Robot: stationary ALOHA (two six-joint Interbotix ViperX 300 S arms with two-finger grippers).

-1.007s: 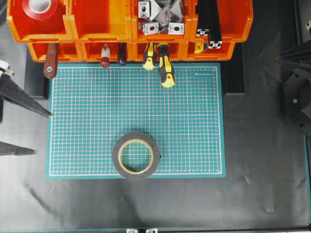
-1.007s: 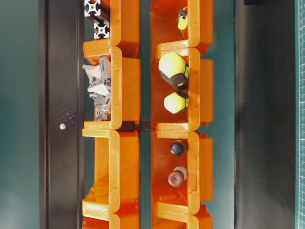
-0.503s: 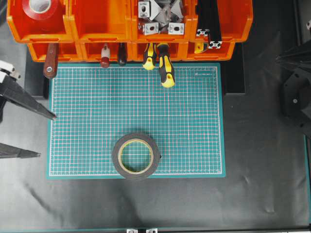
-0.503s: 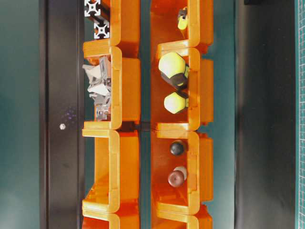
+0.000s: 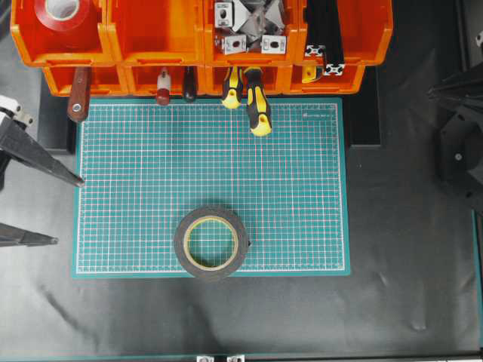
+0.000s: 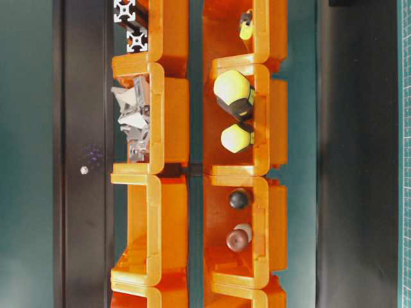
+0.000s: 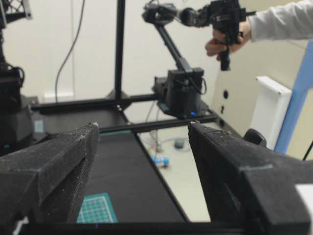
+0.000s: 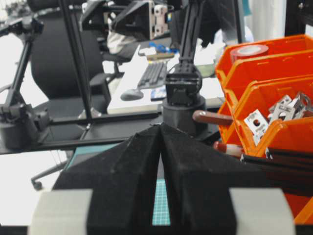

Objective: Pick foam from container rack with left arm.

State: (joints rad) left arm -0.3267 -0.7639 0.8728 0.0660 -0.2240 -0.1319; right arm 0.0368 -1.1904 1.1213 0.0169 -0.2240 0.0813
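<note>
Near the front edge of the green cutting mat, the foam lies flat, well away from the container rack along the surface's back edge. Left gripper hangs at the mat's left edge, fingers spread wide, empty. Right gripper sits pressed together, holding nothing.

A black-covered table carried everything. A green cutting mat lay flat across its middle, white grid uppermost. The foam rested on the mat at its near edge, slightly overhanging onto the black cover. The container rack stood along the table's far edge, and tool handles from its lower bins reached out over the mat's far edge
</note>
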